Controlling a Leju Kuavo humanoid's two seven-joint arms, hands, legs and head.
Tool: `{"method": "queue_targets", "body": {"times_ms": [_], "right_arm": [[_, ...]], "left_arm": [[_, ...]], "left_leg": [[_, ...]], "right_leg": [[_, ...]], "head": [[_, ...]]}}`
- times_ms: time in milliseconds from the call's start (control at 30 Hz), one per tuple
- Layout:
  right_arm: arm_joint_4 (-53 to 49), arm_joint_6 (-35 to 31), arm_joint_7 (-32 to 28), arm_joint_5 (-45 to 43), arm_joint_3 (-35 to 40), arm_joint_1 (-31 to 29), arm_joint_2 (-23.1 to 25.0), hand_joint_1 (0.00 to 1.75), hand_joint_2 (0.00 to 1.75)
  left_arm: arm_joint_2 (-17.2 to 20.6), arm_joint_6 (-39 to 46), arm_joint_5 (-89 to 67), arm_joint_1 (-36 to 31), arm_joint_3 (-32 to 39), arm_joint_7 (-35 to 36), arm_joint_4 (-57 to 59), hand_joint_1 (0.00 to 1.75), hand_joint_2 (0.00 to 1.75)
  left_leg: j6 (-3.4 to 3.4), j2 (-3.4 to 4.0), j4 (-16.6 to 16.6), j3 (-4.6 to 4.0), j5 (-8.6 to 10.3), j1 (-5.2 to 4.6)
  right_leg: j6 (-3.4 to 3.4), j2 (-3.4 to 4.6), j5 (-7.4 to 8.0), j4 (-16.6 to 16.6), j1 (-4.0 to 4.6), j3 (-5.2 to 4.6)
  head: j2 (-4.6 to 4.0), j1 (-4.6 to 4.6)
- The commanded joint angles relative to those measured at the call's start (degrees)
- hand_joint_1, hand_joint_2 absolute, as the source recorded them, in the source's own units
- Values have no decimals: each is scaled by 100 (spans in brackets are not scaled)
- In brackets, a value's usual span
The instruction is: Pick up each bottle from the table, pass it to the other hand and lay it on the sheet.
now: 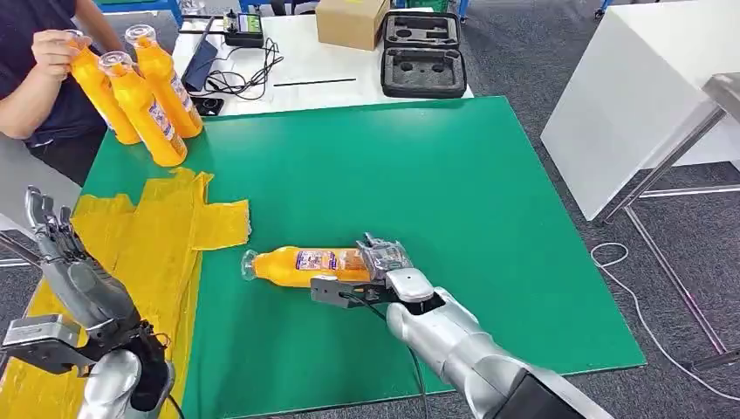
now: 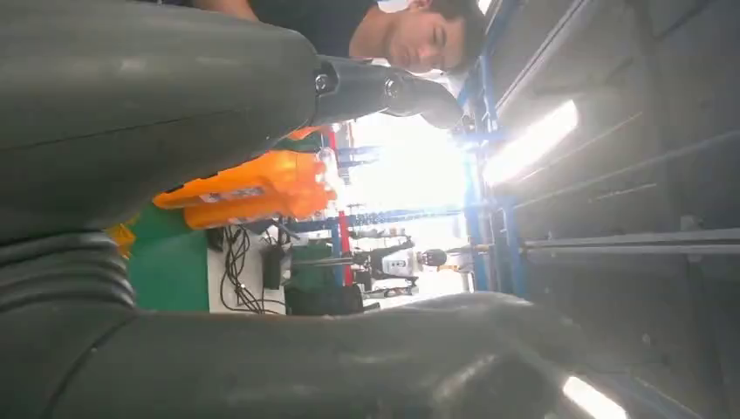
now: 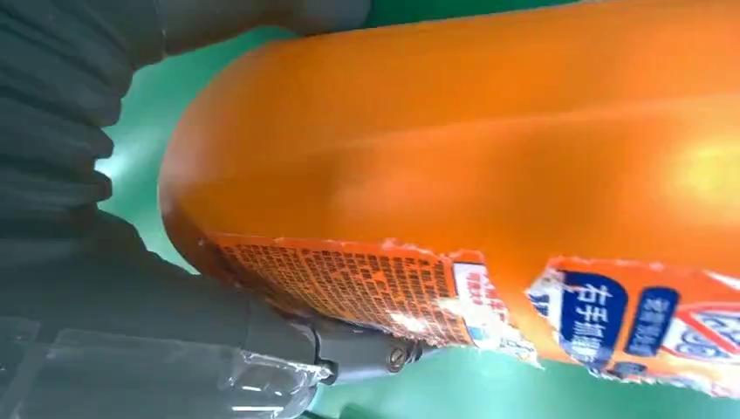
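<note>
Right hand [image 1: 381,262] wraps the base end of an orange plastic bottle with a printed label [image 1: 301,264], lying on its side on the green table mat [image 1: 419,175], just right of the crumpled yellow sheet [image 1: 161,231]. Left hand [image 1: 54,236] raised over the sheet, fingers straight and apart, holding nothing.

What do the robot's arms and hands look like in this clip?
Both arms are rounded silver metal shells. The left hand has dark grey segmented fingers above a grey ribbed cover; the right hand is grey with translucent plastic over its fingers and a black cable looping at the wrist.
</note>
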Motion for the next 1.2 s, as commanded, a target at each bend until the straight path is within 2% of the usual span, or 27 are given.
{"method": "queue_targets", "body": {"times_ms": [33,700,867,967,1000,1133,1200], "right_arm": [[437,150,-120,-24,53,-2,-122,175,175],[292,-80,-162,-88,-262,157,-225,175,175],[-244,-515,-454,-479,-942,176,-470,175,175],[-906,-569,-520,-620,-1330,348,-670,175,175],[-1139,-611,-594,-685,-1454,433,-709,175,175],[-2394,-794,-774,-854,-1930,810,-940,175,175],[-2605,-749,-730,-858,-1981,883,-972,175,175]], "left_arm": [[19,58,16,-100,12,15,98,0,0],[48,-13,183,-284,-205,72,397,0,0],[65,-1400,1541,-203,-7,1239,988,0,0],[-68,-1738,1719,-205,228,1378,1396,0,0],[-101,-1853,1836,-202,277,1465,1462,0,175],[-301,-1970,1855,-126,582,1684,1645,0,175],[-339,-2002,1857,-110,619,1717,1649,0,175]], "left_leg": [[-4,-18,-4,18,-4,2],[-6,-36,-6,43,-2,7],[-3,-21,-9,39,2,0],[-2,-18,-10,40,3,-3],[-4,-25,-11,46,0,1],[-1,-12,-6,29,-2,-2],[-3,-18,-3,32,-6,-1]], "right_leg": [[-6,-15,-7,-6,2,23],[-9,-30,-9,-11,6,51],[-4,-18,-4,-9,-1,40],[-3,-16,-3,-9,-4,40],[-7,-20,-5,-12,0,49],[-2,-8,-2,-5,-3,33],[-1,-12,-4,-5,-1,38]], "head": [[0,-2],[0,0],[0,0],[0,0],[0,0],[0,0],[0,2]]}}
